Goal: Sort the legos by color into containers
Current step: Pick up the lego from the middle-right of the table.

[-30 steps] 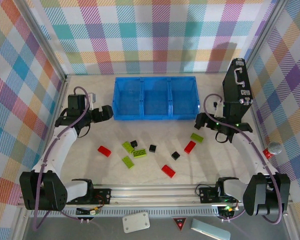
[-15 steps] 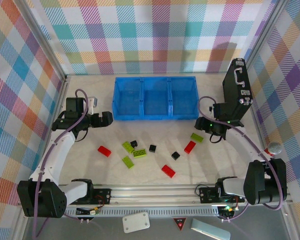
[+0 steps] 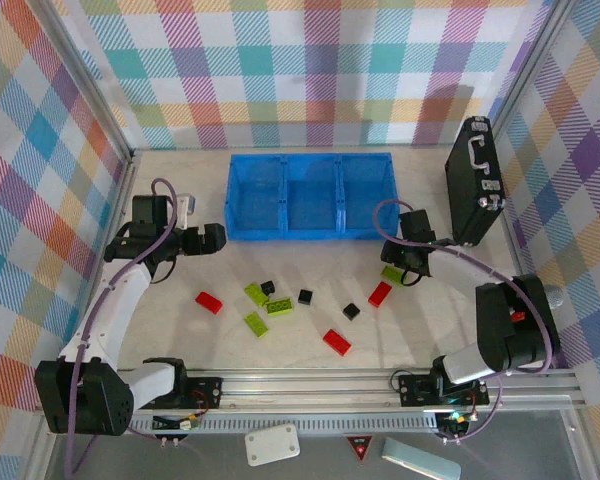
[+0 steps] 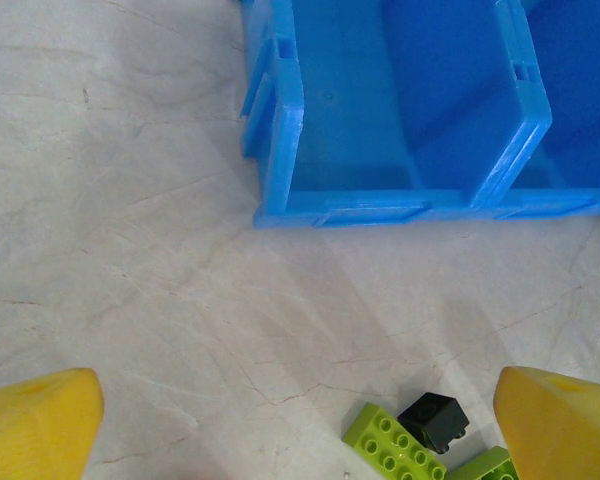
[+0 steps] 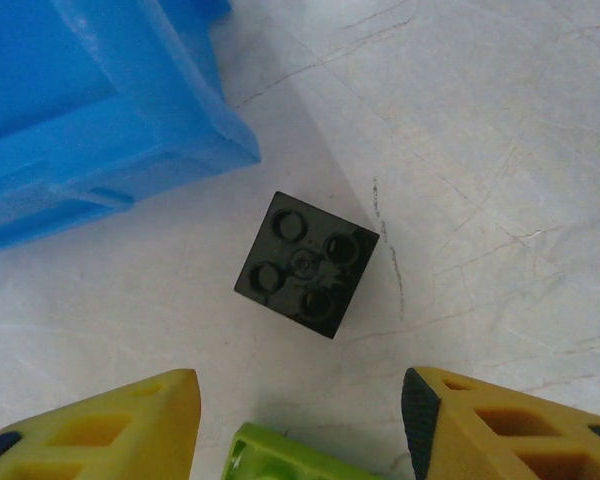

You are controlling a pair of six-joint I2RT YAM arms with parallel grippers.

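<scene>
a long blue bin (image 3: pixel 280 233) with three square compartments lies across the upper middle of the overhead view. the left gripper (image 3: pixel 214 237) hovers just left of the bin's lower left corner, jaws spread wide and holding nothing. in its wrist view a black piece (image 4: pixel 435 420) and a lime piece (image 4: pixel 392 447) sit low and right of centre. the right gripper (image 5: pixel 296 395) hangs just below the bin's lower right corner, likewise spread and holding nothing. the legos lie loose in a band below the bin, red, lime and black, with none in a compartment. nearest the right gripper is a lime brick (image 3: pixel 392 273). its end shows at the bottom edge of the right wrist view, between the two yellow fingers (image 5: pixel 110 425). just beyond the fingertips, at frame centre, a black cube (image 5: pixel 306 264) sits studs up, turned like a diamond, near the bin corner at upper left. by this layout the right arm is the nearer one for both pieces, and the cube lies straight ahead of its opening.
</scene>
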